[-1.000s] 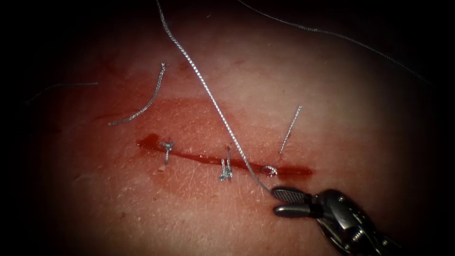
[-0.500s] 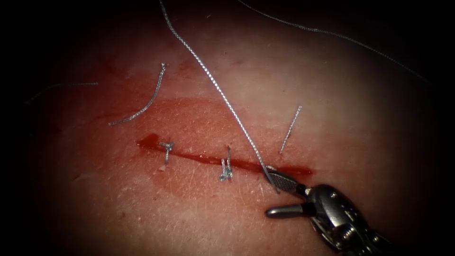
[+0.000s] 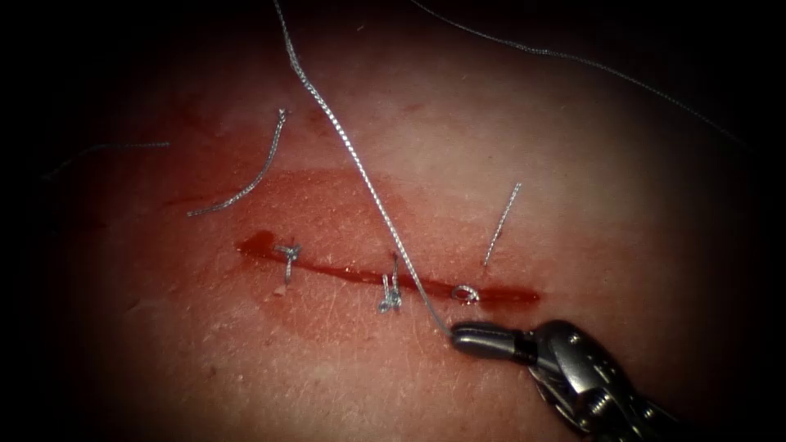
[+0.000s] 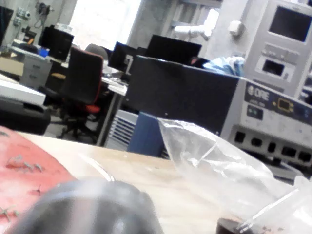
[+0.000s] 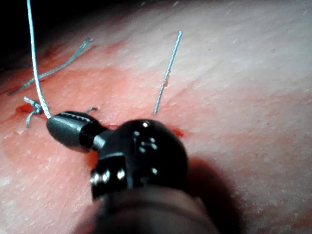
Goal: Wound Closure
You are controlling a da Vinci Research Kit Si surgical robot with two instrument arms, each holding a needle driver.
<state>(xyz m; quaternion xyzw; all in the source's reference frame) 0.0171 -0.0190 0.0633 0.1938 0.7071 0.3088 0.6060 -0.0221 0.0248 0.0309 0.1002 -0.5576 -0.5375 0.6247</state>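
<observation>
Half a second back, the right hand (image 3: 465,336) had its jaws spread beside the cut, the upper one lying across the thread; now they are pressed together, pinching the thread (image 3: 360,168) at its lower end, a little further toward 9 o'clock. From the hand, the thread climbs toward 11 o'clock, crossing the cut (image 3: 385,278) and leaving the picture at the upper edge. It looks fairly straight, so the grip seems meant to keep that strand under control.

In the right wrist view the same hand (image 5: 54,123) is dark, smooth metal with fine ridges, rounded at the tip, with the pale braided thread (image 5: 34,58) rising from it.

Just at 12 o'clock of the hand a small thread loop (image 3: 465,293) sits on the cut. Toward 9 o'clock, two knotted stitches (image 3: 390,293) hold the cut closed. Loose cut ends of thread (image 3: 246,176) lie on the tissue (image 3: 573,164), which is moist, pale pink and finely creased, with red fluid (image 3: 327,213) pooled about the cut. No needle can be made out.
</observation>
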